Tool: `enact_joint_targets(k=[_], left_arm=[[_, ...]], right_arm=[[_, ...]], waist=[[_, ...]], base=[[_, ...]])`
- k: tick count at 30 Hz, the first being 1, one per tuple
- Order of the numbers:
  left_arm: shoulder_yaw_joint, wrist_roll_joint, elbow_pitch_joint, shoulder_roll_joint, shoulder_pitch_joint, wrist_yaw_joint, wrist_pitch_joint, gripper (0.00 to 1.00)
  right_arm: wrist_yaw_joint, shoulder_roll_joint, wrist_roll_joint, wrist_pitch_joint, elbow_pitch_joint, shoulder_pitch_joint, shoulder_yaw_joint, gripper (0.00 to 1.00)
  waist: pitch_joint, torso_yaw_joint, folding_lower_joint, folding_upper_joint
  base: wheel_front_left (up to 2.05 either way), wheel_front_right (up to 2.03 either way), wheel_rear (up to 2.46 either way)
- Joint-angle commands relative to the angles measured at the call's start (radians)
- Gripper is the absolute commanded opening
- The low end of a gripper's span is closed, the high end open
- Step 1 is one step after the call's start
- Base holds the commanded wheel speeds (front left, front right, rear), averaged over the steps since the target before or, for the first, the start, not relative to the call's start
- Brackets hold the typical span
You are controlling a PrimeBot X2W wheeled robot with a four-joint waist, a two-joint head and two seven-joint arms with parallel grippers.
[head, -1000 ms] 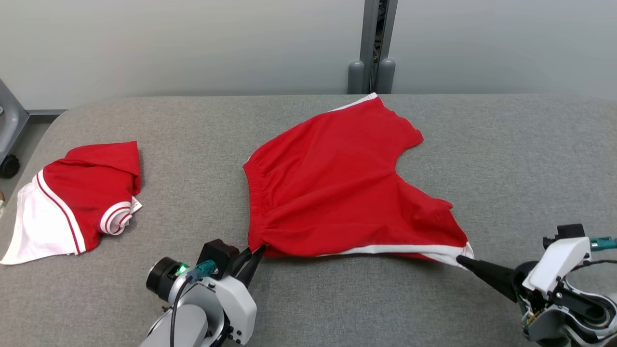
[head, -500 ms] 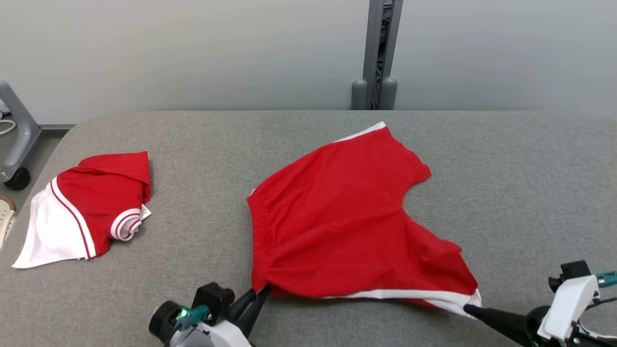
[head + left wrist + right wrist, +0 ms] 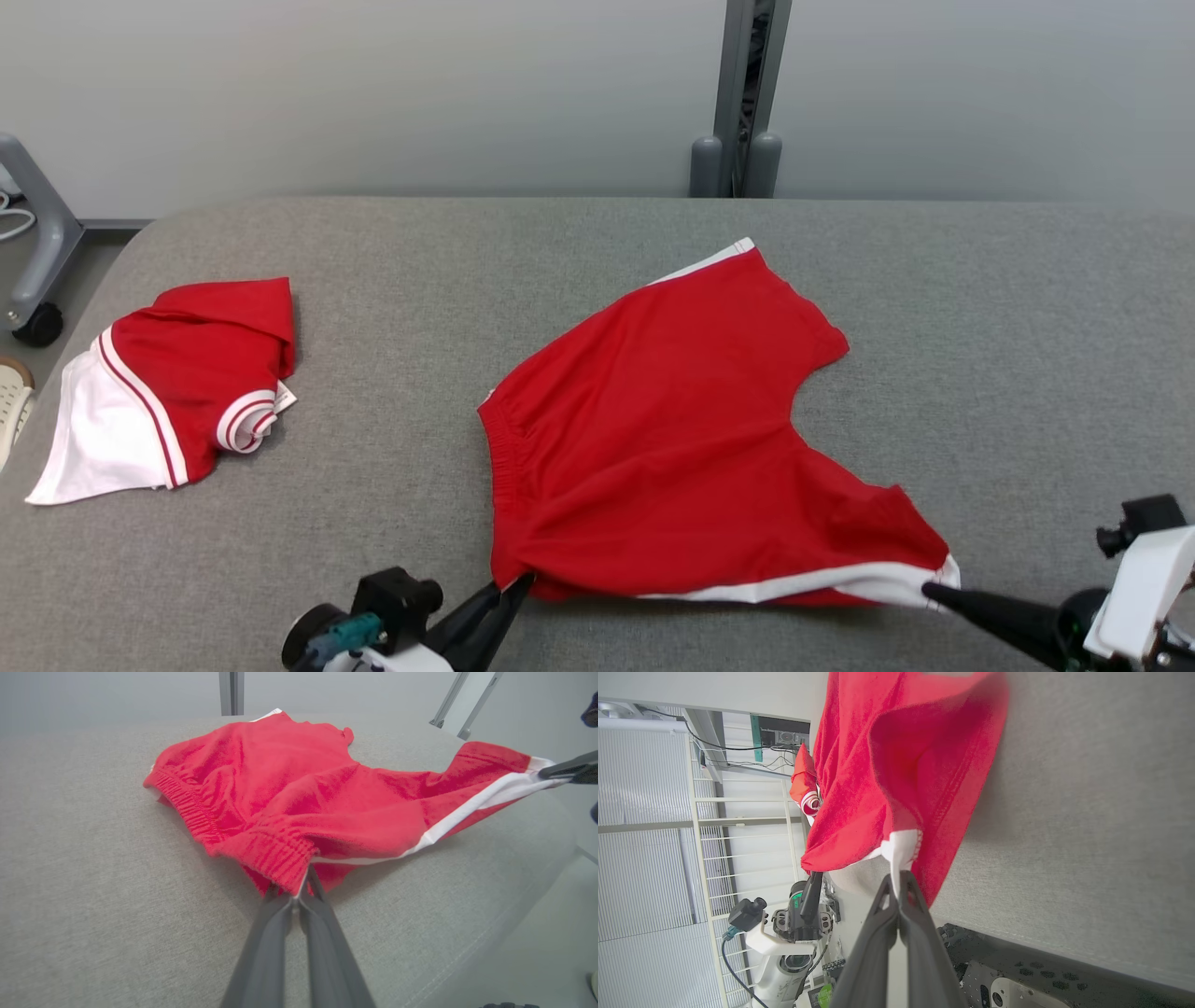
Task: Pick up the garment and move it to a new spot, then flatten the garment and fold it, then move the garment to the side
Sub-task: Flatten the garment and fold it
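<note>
A pair of red shorts (image 3: 672, 439) with a white side stripe lies spread on the grey table (image 3: 560, 252). My left gripper (image 3: 521, 583) is shut on the near corner of the elastic waistband (image 3: 275, 856); in the left wrist view my left gripper (image 3: 299, 891) pinches that corner. My right gripper (image 3: 929, 588) is shut on the white hem corner (image 3: 901, 851) of the near leg, as my right gripper (image 3: 896, 877) shows in the right wrist view. The near edge of the shorts (image 3: 289, 779) is stretched between both grippers, slightly lifted off the table.
A second red and white garment (image 3: 168, 383) lies folded at the table's left end. A grey post (image 3: 747, 93) stands behind the table's far edge. A wheeled grey stand (image 3: 33, 243) is on the floor at far left. The table's near edge is close to both grippers.
Both grippers have pulled the shorts toward the table's near edge, keeping their hold. The head camera has shifted as well.
</note>
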Motion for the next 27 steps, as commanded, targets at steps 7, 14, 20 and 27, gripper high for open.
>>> enact_joint_targets(k=[7,14,20,27], left_arm=[[0.049,-0.064,-0.079,-0.006,-0.054,0.011,0.032,0.0],[0.099,-0.146,-0.113,-0.034,-0.119,0.005,0.054,0.0],[0.132,-0.185,-0.086,-0.074,-0.185,0.008,0.039,0.0],[0.138,-0.19,-0.005,-0.142,-0.282,0.011,0.014,0.0]], right_arm=[[0.003,-0.067,0.137,-0.037,-0.046,-0.108,0.0,0.0],[0.003,-0.124,0.223,-0.068,-0.041,-0.238,0.027,0.0],[0.003,-0.142,0.232,-0.107,0.001,-0.377,0.067,0.0],[0.003,-0.122,0.2,-0.164,0.088,-0.556,0.108,0.0]], waist=[[0.056,0.01,0.0,-0.0001],[0.119,0.029,0.0,-0.0001],[0.178,0.056,0.0,-0.0001],[0.254,0.094,0.0,-0.0001]], base=[[0.0,0.0,0.0],[0.0,0.0,0.0],[0.0,0.0,0.0],[0.0,0.0,0.0]])
